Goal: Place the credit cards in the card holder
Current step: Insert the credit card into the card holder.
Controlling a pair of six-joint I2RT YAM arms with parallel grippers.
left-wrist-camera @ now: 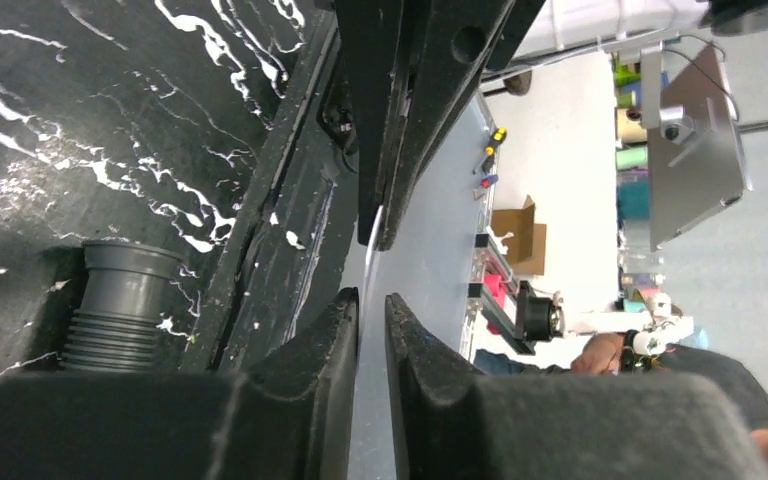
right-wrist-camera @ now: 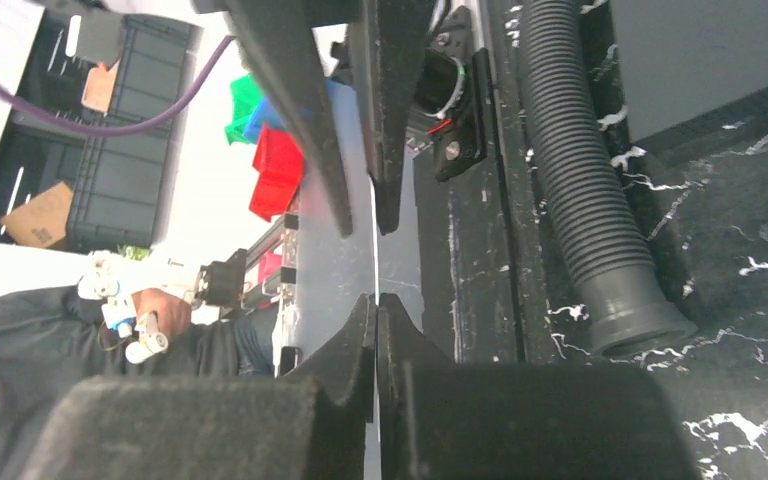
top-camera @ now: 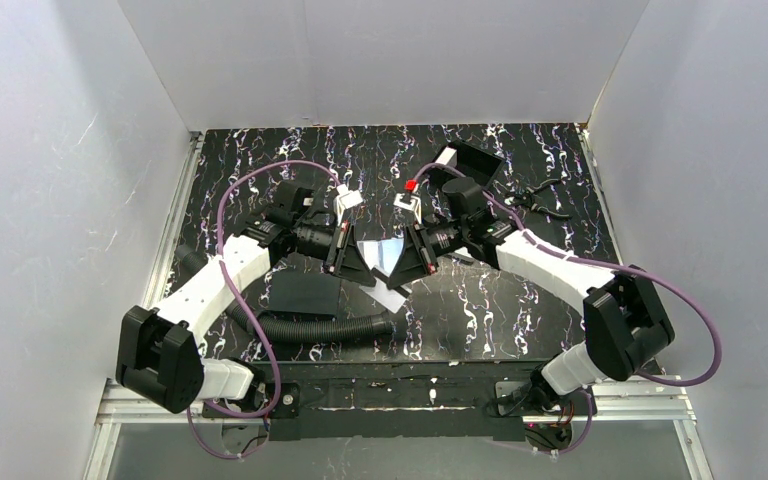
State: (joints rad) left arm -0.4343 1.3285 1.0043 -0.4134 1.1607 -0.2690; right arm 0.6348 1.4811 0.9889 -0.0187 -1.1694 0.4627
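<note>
Pale credit card (top-camera: 380, 250) is held above the counter's middle, the card holder (top-camera: 468, 160) lying beneath the grippers, so no card looks inserted yet. Left fingers (left-wrist-camera: 325, 370) stand slightly apart around its edge. Right fingers (right-wrist-camera: 345, 350) are closed on it.

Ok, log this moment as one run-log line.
scene: both arms meet above table | right gripper: jaws shut on credit card | left gripper: jaws slightly parted around same card's edge
</note>
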